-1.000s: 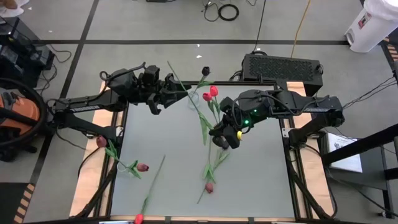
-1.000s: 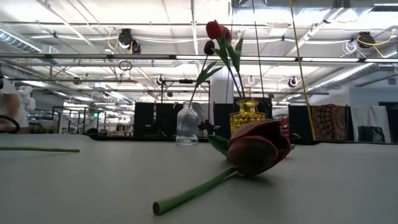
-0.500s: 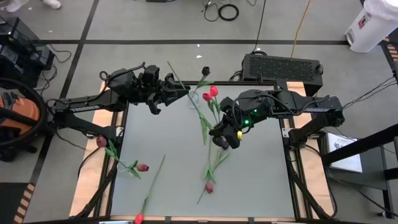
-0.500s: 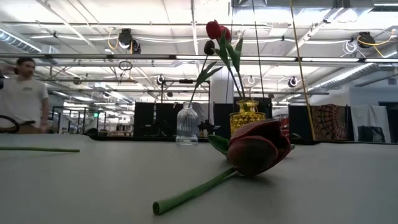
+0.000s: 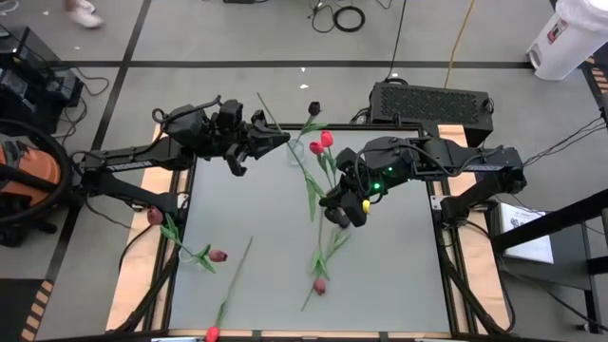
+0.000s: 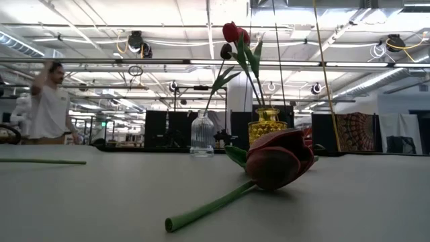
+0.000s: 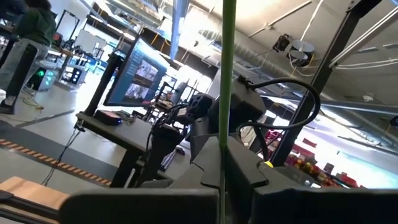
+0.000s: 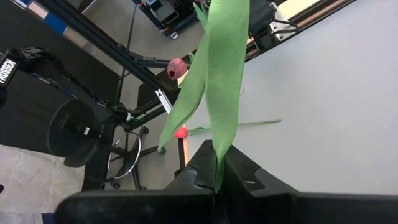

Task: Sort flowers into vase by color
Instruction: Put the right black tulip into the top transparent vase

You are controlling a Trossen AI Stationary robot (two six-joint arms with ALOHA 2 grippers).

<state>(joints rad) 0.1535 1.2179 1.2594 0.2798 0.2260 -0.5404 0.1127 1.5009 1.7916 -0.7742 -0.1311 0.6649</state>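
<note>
High above the table a flower's long thin green stem (image 5: 296,163) with leaves (image 5: 313,195) spans between both grippers; its head I cannot make out. My left gripper (image 5: 281,139) is shut on the stem near the far edge. My right gripper (image 5: 334,201) is shut on the leaves at mid-table. A clear glass vase (image 6: 201,133) holds a dark tulip (image 6: 226,51). A yellow vase (image 6: 267,125) holds red tulips (image 6: 232,31). A maroon tulip (image 6: 275,160) lies on the table near the front edge. My left gripper pinches the thin green stem (image 7: 227,118) between its two fingers, which come about level from the table's left and lie across it. The stem runs on past the fingers on both sides, clear of the table. My right gripper is shut on the base of the long green leaves (image 8: 219,152), coming from the table's right and slanting down. Whether the stem lies between the fingers too, the leaves hide. The leaves stick out beyond the fingertips, clear of the table.
Two maroon tulips stand in another clear vase at the table's left, and a loose tulip lies at the front edge (image 5: 211,332). Another lies near the front middle (image 5: 320,285). A black box (image 5: 432,102) stands beyond the far edge. A person (image 6: 50,104) moves in the room behind.
My left gripper has shut on the stem without moving from its place. My right gripper and the flower have kept still.
</note>
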